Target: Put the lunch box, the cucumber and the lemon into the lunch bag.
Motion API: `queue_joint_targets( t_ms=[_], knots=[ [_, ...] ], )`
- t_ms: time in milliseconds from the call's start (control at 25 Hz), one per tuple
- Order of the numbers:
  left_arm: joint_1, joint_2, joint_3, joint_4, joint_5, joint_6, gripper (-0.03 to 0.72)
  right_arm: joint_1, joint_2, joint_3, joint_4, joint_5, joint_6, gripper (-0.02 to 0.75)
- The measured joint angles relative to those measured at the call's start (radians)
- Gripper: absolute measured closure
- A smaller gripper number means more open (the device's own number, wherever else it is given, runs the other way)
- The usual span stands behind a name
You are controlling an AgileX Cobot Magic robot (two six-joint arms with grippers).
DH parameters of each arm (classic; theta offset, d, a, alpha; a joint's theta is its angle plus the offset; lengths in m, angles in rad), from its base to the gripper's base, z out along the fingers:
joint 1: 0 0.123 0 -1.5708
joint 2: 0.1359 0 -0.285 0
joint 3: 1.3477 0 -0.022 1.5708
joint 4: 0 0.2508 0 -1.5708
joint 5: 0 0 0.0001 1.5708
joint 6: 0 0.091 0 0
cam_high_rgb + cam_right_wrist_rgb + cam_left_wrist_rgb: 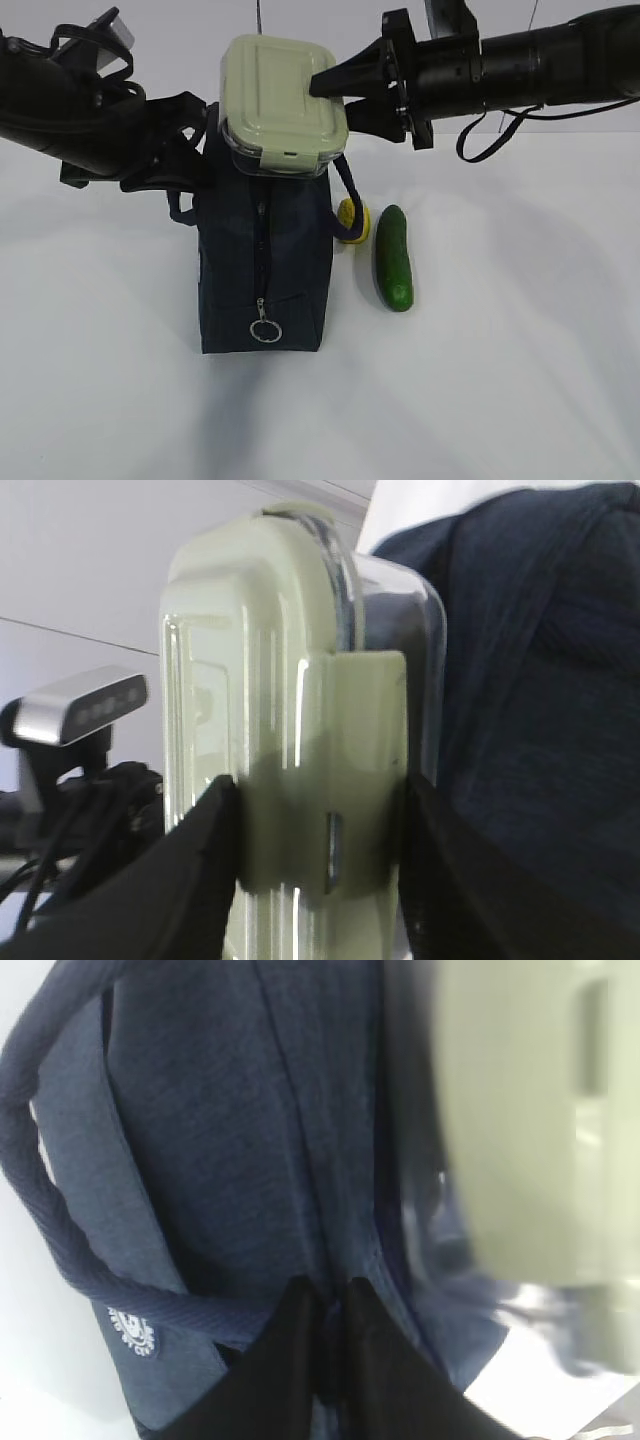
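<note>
The navy lunch bag (262,265) stands on the white table, zipper and ring pull facing the camera. Above its top hangs the lunch box (282,100) with its sage-green lid, tilted. My right gripper (335,95) is shut on the box's right end; in the right wrist view its jaws clamp lid and glass bottom of the lunch box (290,780). My left gripper (328,1305) is shut on the bag's fabric (230,1140) by a loop handle, at the bag's upper left in the exterior view. The lemon (352,220) lies right of the bag, partly hidden, beside the cucumber (393,257).
White table (520,380) all round the bag. A dark cable (490,140) loops under the right arm. The bag's right handle (352,190) hangs down in front of the lemon.
</note>
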Motion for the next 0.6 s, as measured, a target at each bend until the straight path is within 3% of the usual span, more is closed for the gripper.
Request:
queue_joint_targets(
  t_ms=[320,600],
  knots=[
    [0.000,0.000,0.000,0.000,0.002,0.000,0.670,0.000,0.068,-0.006,-0.016,0.000,-0.046,0.396],
    [0.000,0.000,0.000,-0.010,0.002,0.000,0.670,0.000,0.088,-0.008,-0.161,-0.033,-0.061,0.396]
  ],
)
